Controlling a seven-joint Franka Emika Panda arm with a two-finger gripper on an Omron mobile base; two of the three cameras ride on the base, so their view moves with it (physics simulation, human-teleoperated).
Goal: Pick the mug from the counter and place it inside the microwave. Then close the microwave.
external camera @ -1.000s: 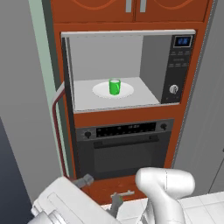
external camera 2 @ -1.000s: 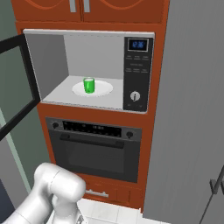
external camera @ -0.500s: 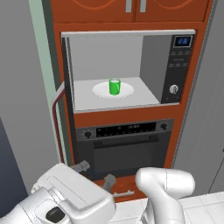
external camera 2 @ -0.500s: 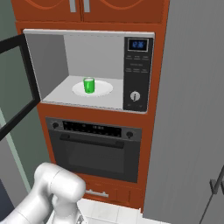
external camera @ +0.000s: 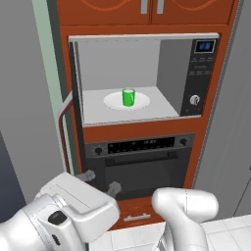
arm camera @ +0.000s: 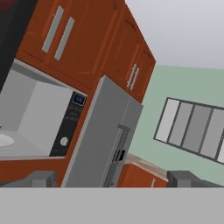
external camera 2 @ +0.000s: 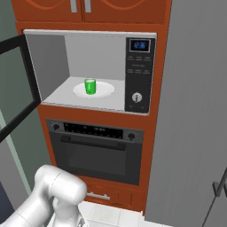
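A: What's nearest the cameras?

B: The arm (external camera: 186,208), bent low in front of the wall oven (external camera: 142,159). In the left base view the gripper (external camera: 100,182) sits at the lower left, its two grey fingertips (external camera: 114,188) standing wide apart with nothing between them. It's open and empty.

A: And the hand view?

B: It's tilted. The two tips show at the bottom, far apart. Past them are the microwave's panel (arm camera: 70,127), a tall grey fridge (arm camera: 103,140), red-brown cupboards (arm camera: 87,39) above, and a window (arm camera: 192,129) in the pale green far wall.

A: Where's the mug?

B: The mug (external camera: 128,97) is inside the microwave (external camera: 142,78), upright on the white plate (external camera: 110,101), about at the plate's middle. It's well apart from the gripper, above and behind it. The right base view shows it the same way (external camera 2: 90,86).

A: Is the microwave shut?

B: No. The door (external camera 2: 15,88) stands swung out to the left, dark glass in a black frame. In the left base view its red handle (external camera: 63,127) curves down by the left edge of the cavity, just above the gripper.

A: What's around it?

B: The oven sits directly below, with knobs at both ends of its panel and a drawer (external camera 2: 104,193) beneath. Cupboard doors hang above. The blue display (external camera 2: 140,45) and a dial (external camera 2: 137,97) are on the panel right of the cavity.
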